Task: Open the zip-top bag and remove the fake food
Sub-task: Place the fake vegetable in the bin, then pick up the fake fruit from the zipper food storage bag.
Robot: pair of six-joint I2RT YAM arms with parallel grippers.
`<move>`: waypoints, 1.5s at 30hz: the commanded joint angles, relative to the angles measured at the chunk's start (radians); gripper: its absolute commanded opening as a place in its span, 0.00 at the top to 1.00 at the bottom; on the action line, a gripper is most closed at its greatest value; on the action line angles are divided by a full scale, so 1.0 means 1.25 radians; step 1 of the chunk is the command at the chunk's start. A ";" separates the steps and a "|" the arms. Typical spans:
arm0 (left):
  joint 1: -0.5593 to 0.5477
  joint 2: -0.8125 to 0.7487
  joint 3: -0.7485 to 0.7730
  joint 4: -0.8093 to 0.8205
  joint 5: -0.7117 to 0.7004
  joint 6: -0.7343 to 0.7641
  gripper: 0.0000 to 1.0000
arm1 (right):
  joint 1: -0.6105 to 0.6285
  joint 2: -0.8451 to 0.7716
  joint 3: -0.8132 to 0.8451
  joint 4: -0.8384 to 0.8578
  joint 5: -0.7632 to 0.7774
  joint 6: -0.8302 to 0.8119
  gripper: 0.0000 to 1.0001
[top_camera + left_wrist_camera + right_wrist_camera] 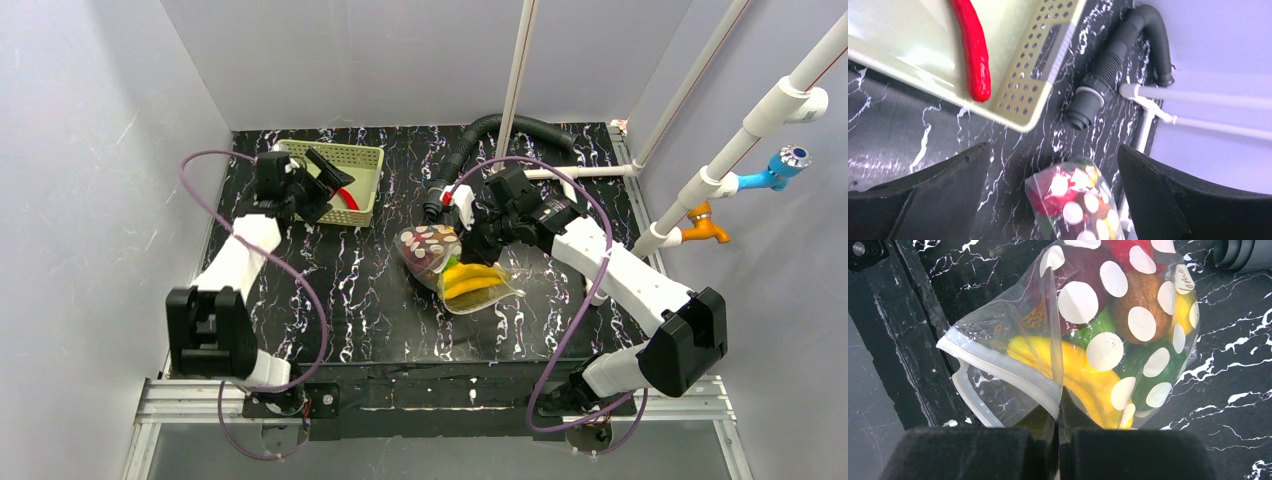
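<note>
The zip-top bag (450, 265), clear with white oval spots, lies mid-table, its mouth gaping toward the near side. My right gripper (478, 240) is shut on the bag's upper wall next to the zip strip; in the right wrist view (1059, 412) its fingers pinch the plastic. Inside the bag (1088, 330) are a yellow banana (1088, 380) and green, brown, dark purple and red pieces. My left gripper (335, 180) is open and empty over the pale green basket (365, 155). A red chili (975, 50) lies in the basket (1033, 100). The bag also shows in the left wrist view (1075, 200).
A black corrugated hose (500, 130) lies at the back of the table, its open end near the bag. White pipes (520, 70) run up the back, and more on the right carry blue and orange taps (785, 165). White walls enclose three sides.
</note>
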 commanded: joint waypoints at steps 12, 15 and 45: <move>0.036 -0.406 -0.399 0.146 0.195 0.006 0.02 | -0.014 -0.037 -0.009 0.024 -0.037 -0.004 0.99; 0.037 -0.463 -0.445 0.132 0.211 -0.007 0.02 | -0.015 -0.037 -0.010 0.023 -0.039 -0.003 0.99; -0.150 -0.863 -0.630 0.098 0.358 -0.105 0.02 | -0.016 -0.015 -0.004 0.020 -0.050 -0.002 0.99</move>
